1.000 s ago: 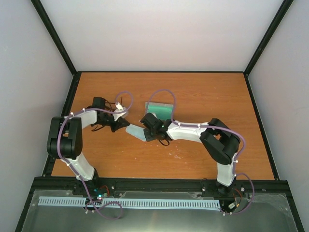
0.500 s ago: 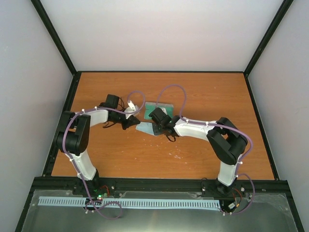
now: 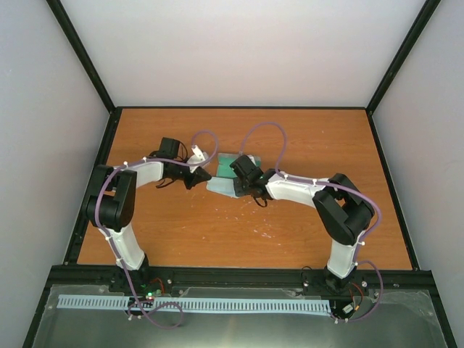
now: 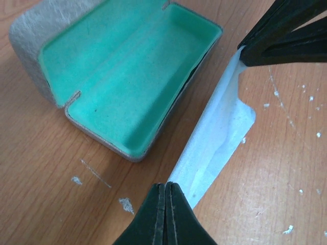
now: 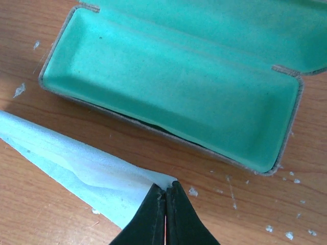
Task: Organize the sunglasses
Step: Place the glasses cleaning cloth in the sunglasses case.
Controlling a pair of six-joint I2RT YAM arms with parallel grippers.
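Note:
An open grey case [image 3: 233, 160] with a teal inside lies at mid table; it fills the left wrist view [image 4: 127, 66] and the right wrist view [image 5: 168, 76]. Its teal inside shows nothing in it. A thin dark sliver runs along its near wall; I cannot tell what it is. No sunglasses show clearly. A light blue cloth [image 3: 220, 187] hangs stretched just in front of the case. My left gripper [image 3: 206, 176] is shut on one corner of the cloth [image 4: 219, 138]. My right gripper [image 3: 237, 190] is shut on the opposite corner [image 5: 76, 163].
The brown table [image 3: 304, 138] has white scuff marks [image 4: 126, 205] around the case. Black frame posts and pale walls ring the table. The right gripper's dark fingers [image 4: 286, 35] show at the top right of the left wrist view.
Both grippers have carried the cloth away from me and to the right, up to the front of the open case. The left arm has stretched out further.

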